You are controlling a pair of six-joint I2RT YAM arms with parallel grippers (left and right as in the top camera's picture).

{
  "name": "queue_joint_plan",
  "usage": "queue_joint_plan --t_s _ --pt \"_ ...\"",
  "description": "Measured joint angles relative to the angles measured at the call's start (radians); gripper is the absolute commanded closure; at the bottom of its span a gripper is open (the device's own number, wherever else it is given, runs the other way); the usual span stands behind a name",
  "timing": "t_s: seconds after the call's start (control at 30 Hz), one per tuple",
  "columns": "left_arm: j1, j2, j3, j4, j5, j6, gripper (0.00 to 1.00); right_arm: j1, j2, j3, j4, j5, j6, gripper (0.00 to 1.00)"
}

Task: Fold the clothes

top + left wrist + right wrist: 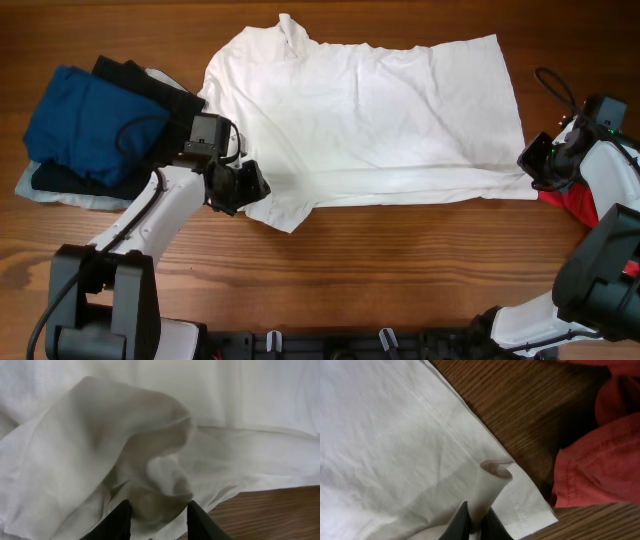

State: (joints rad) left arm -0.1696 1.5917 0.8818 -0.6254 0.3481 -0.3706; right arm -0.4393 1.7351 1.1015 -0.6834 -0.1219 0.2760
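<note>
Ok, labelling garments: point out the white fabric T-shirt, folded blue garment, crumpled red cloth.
White fabric T-shirt [375, 115], overhead view, centre.
Folded blue garment [80, 120], overhead view, top face.
Crumpled red cloth [600, 465], right wrist view, middle.

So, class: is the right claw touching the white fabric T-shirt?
Touching. The right wrist view shows the right claw shut on a pinched-up fold of the white fabric T-shirt.

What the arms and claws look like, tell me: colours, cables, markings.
The left arm and right arm have white tubular links with black joint housings and black bases. The left carries a looping black cable near its wrist. The right has one too, plus a small green light. The left claw and right claw are black, with two tapered fingers. No markings are legible.
</note>
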Motion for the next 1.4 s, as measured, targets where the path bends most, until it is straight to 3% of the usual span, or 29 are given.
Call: queue_joint_plan --t_s 0.27,0.43,0.57,0.6,0.67,0.93,1.13,1.4 --pt "-0.001 0.0 0.0 0.006 -0.031 0.005 0.64 0.0 0.0 0.0 0.0 0.0 0.0 0.92" --pt "-0.013 0.0 -0.026 0.096 -0.055 0.008 0.68 0.0 0.0 0.0 0.0 0.0 0.0 0.92" --pt "-0.029 0.013 -0.06 0.134 -0.068 0.008 0.65 0.0 0.0 0.0 -0.001 0.0 0.0 0.92" --pt "-0.031 0.023 -0.06 0.134 -0.068 0.008 0.67 0.0 0.0 0.0 0.0 0.0 0.0 0.92" --pt "-0.032 0.045 -0.06 0.137 -0.071 0.011 0.96 0.0 0.0 0.0 0.0 0.0 0.0 0.92" --pt "-0.032 0.05 -0.045 0.119 -0.07 0.014 0.96 0.0 0.0 0.0 -0.004 0.0 0.0 0.96" --pt "-0.026 -0.122 0.06 0.132 -0.079 0.013 0.96 0.0 0.0 0.0 0.008 0.0 0.0 0.96" --pt "0.106 -0.066 0.064 0.126 -0.119 -0.014 0.95 0.002 0.0 0.0 0.07 -0.017 0.002 0.96"
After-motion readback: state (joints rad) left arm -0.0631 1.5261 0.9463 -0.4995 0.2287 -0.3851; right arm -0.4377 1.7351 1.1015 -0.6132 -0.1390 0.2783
